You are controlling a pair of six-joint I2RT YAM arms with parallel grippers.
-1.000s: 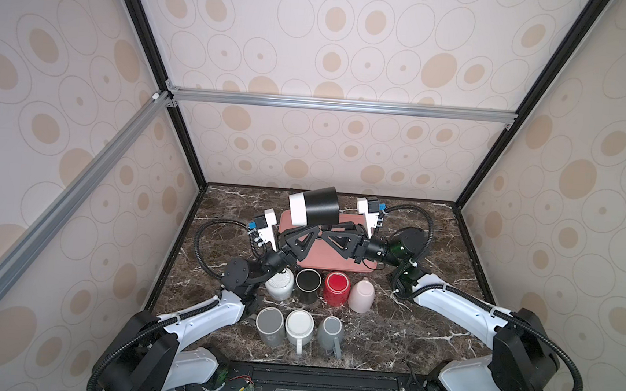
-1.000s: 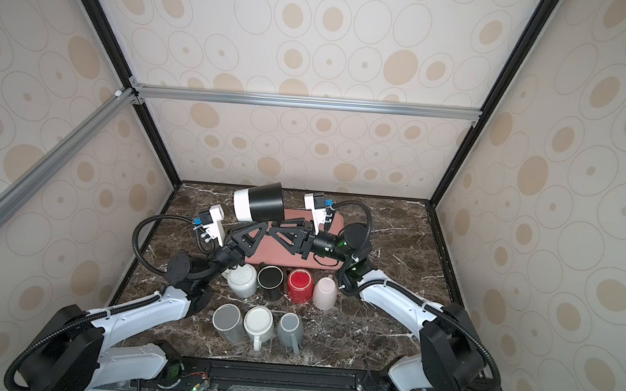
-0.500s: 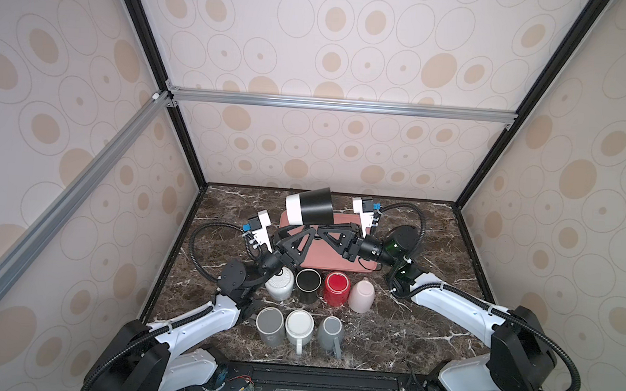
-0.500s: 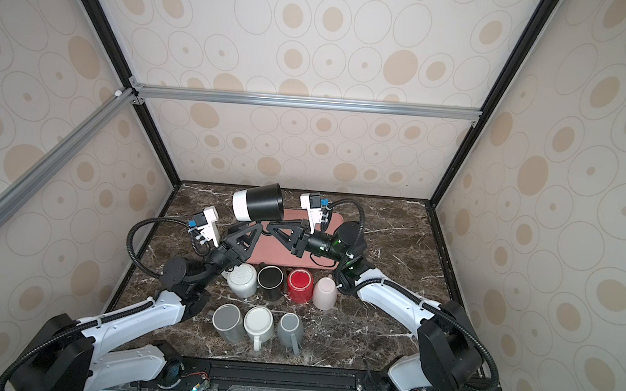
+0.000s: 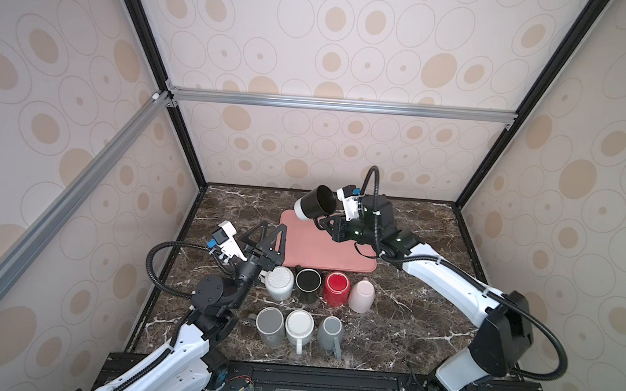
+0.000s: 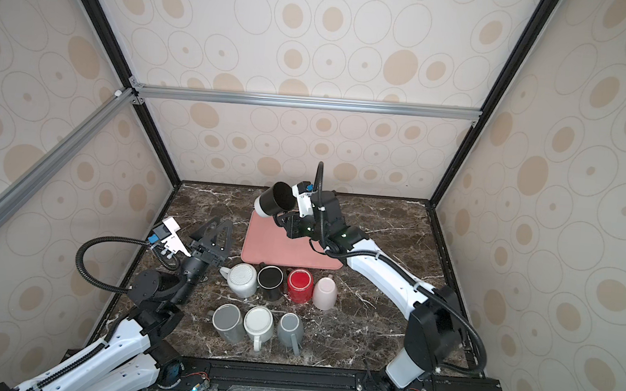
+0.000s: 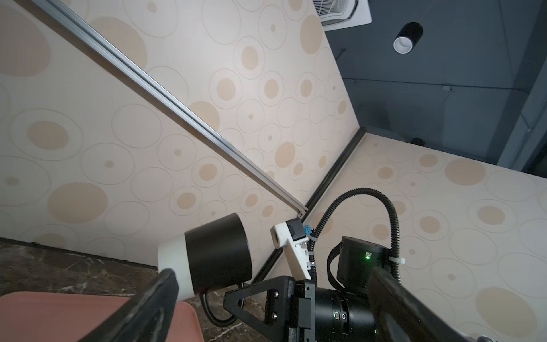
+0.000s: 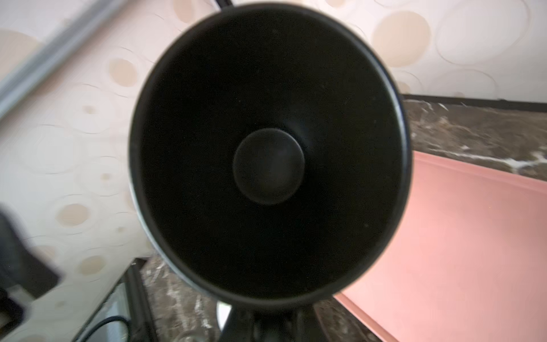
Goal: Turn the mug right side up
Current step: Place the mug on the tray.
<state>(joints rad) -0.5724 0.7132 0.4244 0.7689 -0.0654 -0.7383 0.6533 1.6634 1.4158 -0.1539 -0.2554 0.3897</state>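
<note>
In both top views the marble table carries the pink mat at centre frame. Above the mat's upper edge hangs the black mug, which has a white base. The right gripper is clamped on it from the lower right, apparently by the handle. The mug's long axis is tilted, base toward the lower left and open mouth toward the upper right and somewhat upward. I judge it needs more roll before it is set down. The left gripper, jaws spread and empty, stands well apart at the mat's left edge.
</note>
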